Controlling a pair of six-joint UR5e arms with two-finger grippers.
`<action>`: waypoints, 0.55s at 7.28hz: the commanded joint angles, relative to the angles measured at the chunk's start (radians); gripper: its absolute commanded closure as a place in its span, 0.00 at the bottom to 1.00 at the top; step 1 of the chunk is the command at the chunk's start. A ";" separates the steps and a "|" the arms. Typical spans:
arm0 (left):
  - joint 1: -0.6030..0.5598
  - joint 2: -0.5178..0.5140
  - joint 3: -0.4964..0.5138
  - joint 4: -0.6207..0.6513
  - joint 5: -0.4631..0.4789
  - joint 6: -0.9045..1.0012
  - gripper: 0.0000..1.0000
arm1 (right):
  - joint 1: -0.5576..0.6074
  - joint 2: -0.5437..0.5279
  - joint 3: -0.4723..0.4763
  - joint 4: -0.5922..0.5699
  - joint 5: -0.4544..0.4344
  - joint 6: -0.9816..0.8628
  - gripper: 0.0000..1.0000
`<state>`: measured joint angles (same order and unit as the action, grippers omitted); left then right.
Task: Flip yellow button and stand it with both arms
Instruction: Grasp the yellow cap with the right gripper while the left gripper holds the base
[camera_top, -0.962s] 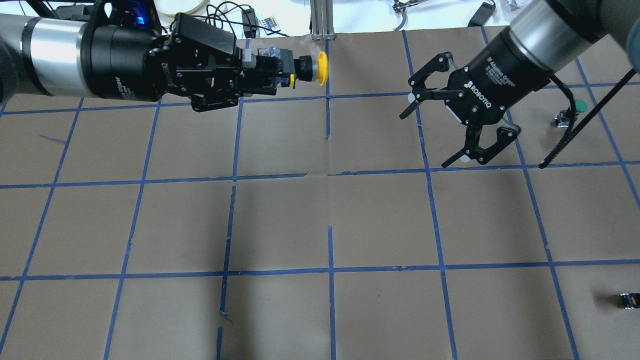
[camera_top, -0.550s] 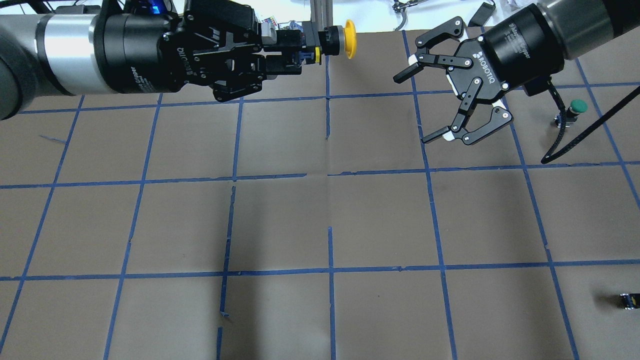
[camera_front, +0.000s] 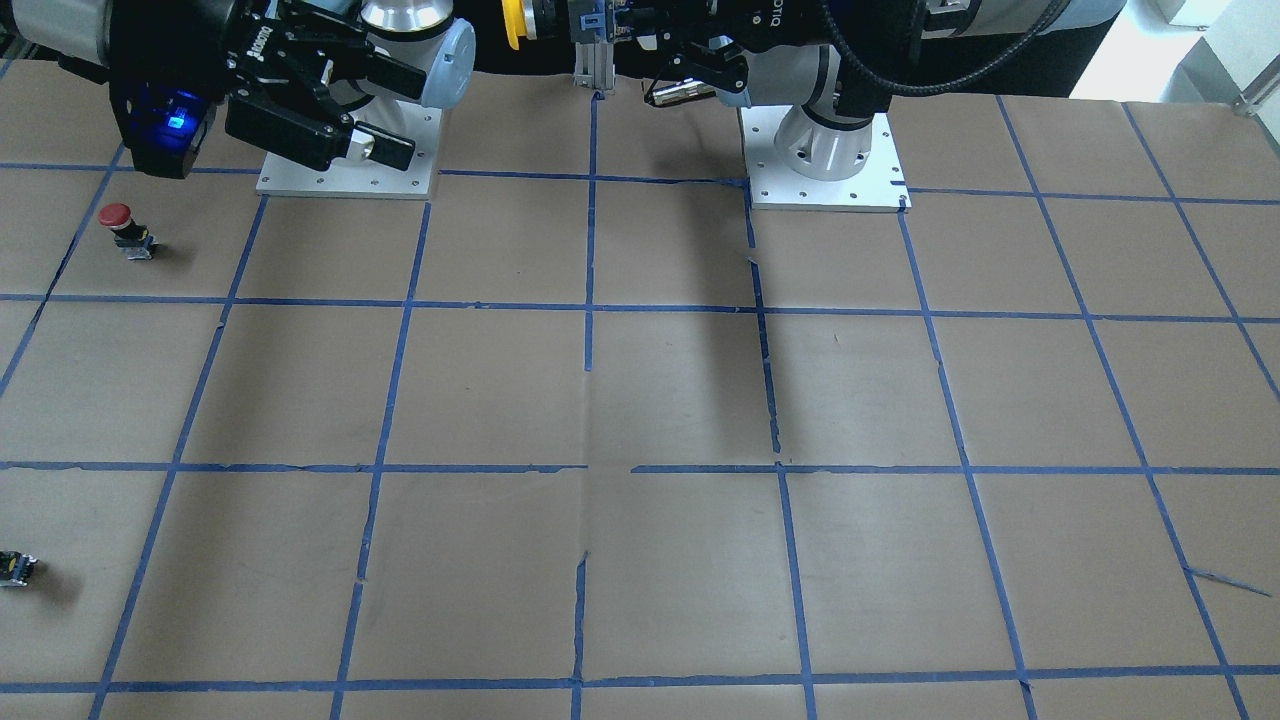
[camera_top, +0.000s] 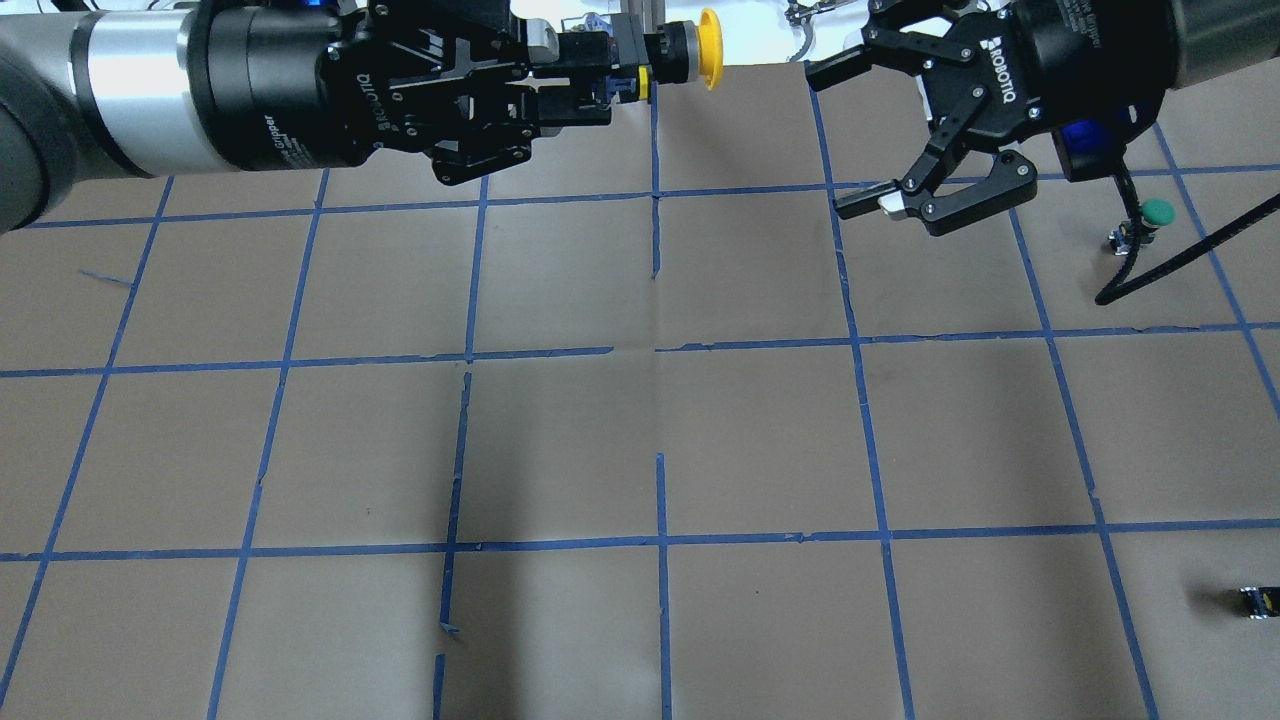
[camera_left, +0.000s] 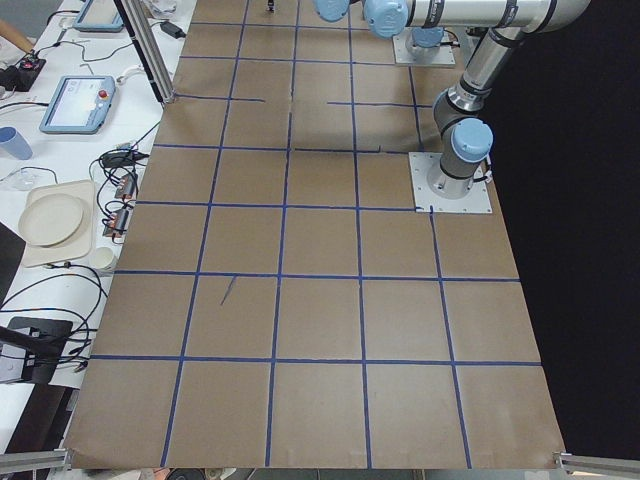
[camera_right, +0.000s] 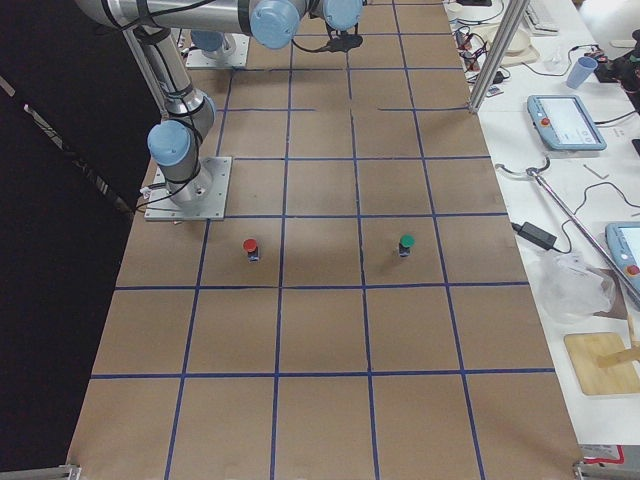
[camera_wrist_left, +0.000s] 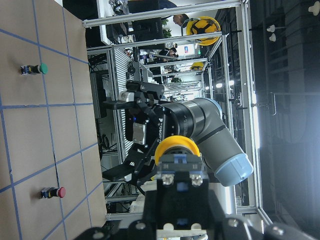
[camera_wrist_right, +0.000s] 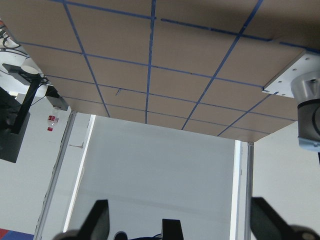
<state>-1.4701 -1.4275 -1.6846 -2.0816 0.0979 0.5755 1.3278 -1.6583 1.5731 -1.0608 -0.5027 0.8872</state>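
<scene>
From where I stand, the yellow button (camera_top: 655, 72) is up in the air over the far edge of the counter (camera_top: 760, 440), nowhere near touching it. The left hand (camera_top: 590, 88) is clamped on its blocky dark body and holds it on its side, so the round yellow cap sticks out sideways toward the other arm. The right hand (camera_top: 830, 138) hangs just across from it at about the same height. Its fingers are spread wide apart with nothing between them, and its mouth is turned toward the cap with a clear gap between the two. It looks to me like the mid-air pass is being set up: the button is lifted and presented, but the second arm has not yet taken it. Next, I would expect the right hand to slide in squarely around the cap or the neck behind it and close firmly. Only then should the left hand let go, or the button will drop. After that the button needs turning and setting down upright. The green button (camera_top: 1157, 212) and the red button (camera_front: 116, 215) stand on the counter, well clear of all this.
</scene>
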 joint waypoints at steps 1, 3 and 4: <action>-0.006 0.001 -0.001 0.000 -0.023 -0.009 0.89 | 0.007 -0.047 0.001 -0.008 0.114 0.039 0.00; -0.006 0.001 -0.009 0.000 -0.024 -0.011 0.89 | 0.045 -0.069 0.004 -0.007 0.159 0.041 0.00; -0.006 0.001 -0.013 0.000 -0.024 -0.011 0.89 | 0.062 -0.070 0.004 -0.008 0.176 0.048 0.00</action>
<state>-1.4754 -1.4266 -1.6932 -2.0816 0.0746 0.5649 1.3681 -1.7222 1.5761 -1.0681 -0.3490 0.9291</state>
